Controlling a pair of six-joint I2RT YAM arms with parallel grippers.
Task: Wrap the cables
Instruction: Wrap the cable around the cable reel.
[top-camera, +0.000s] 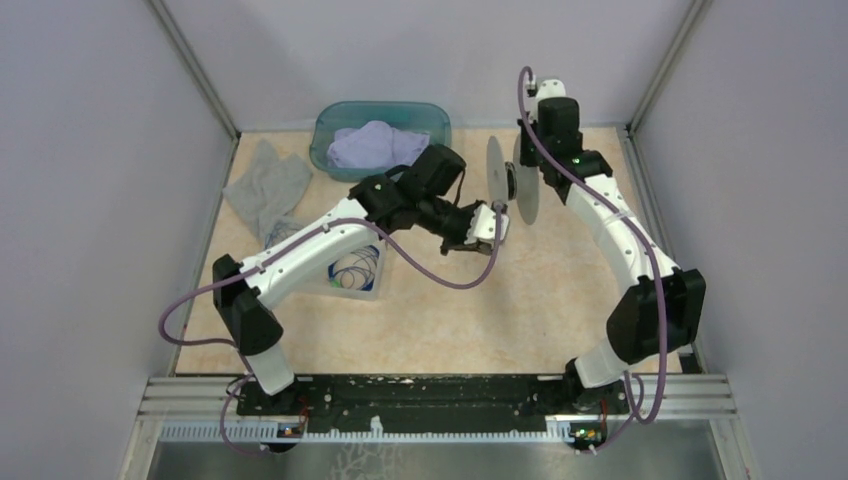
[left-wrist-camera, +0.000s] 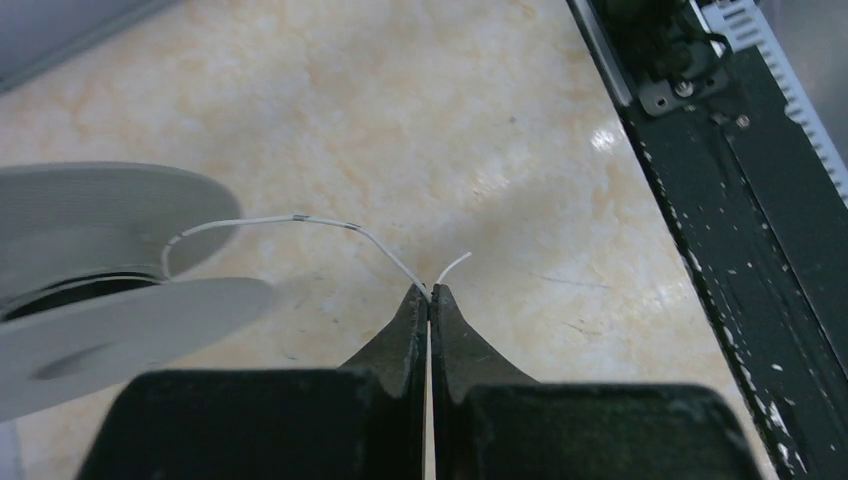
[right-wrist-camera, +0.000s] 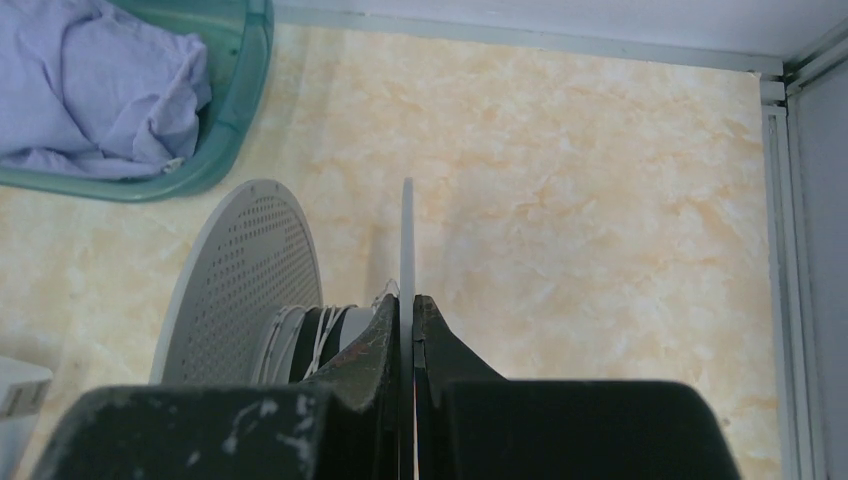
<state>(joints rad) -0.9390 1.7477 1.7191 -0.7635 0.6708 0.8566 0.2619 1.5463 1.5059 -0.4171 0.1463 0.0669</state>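
Pinching white cable (left-wrist-camera: 300, 218), left fingers (left-wrist-camera: 405, 335) (arcing across to spool (left-wrist-camera: 100, 200)) | right fingers (right-wrist-camera: 385, 335) clamp spool's flange

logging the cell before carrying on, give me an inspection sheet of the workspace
surface: beige marbled tabletop
job's things: thin white wire runs to grey perforated plastic spool; blue wire coils in clear plastic box
clutter: teal plastic tub holding lilac cloth; grey cloth beside it
hands: left hand shut on the wire; right hand shut on a spool flange
cables: purple arm cords hang loose
surroundings: plain grey walls
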